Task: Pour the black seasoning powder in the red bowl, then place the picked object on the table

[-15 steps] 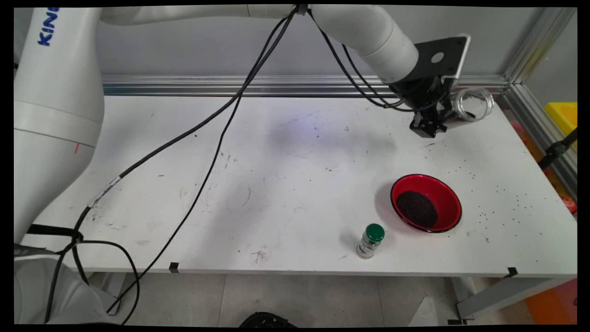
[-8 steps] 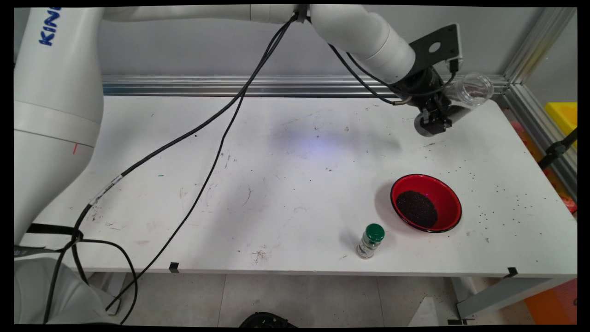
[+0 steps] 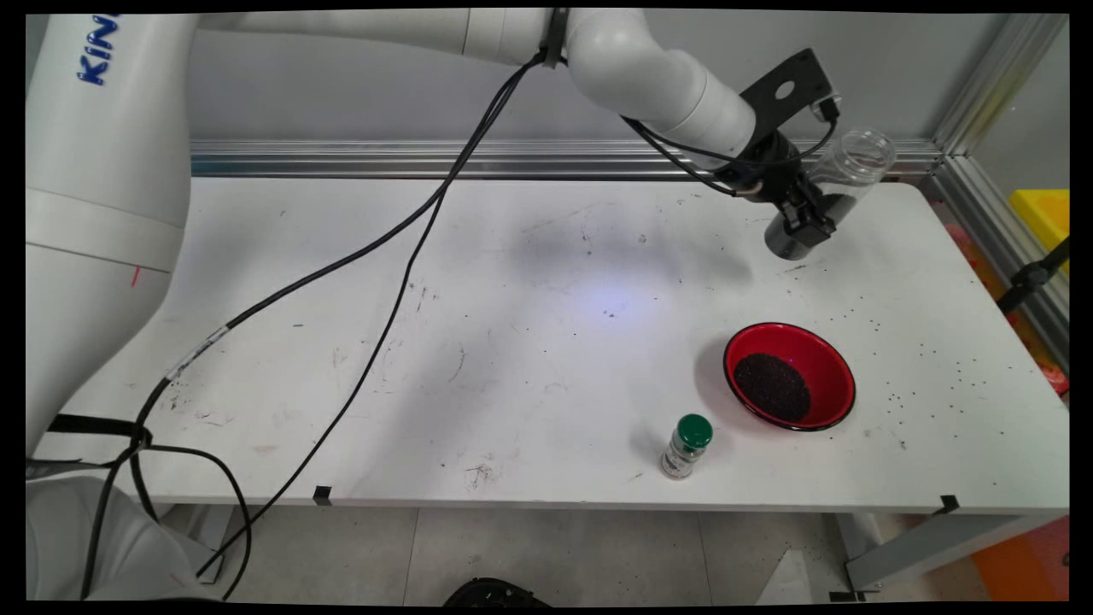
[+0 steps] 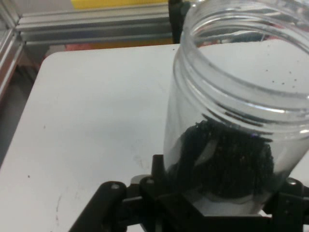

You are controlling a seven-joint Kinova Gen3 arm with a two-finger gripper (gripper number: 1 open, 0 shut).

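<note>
At upper right I'm gripping a clear plastic jar (image 3: 832, 192) of black granules, my gripper (image 3: 803, 224) clamping it tilted above the white table (image 3: 529, 342).

We are seeing the jar (image 3: 832, 198) sitting in the gripper (image 3: 811, 224) above the table's (image 3: 512, 342) far right corner, the bowl (image 3: 790, 376) lying nearer, the bottle (image 3: 686, 446) standing left before it.

Wide open white table (image 3: 529, 342) left and centre; on the near right, red bowl (image 3: 790, 376) and green-capped bottle (image 3: 686, 446) block the way, just beside each other.
</note>
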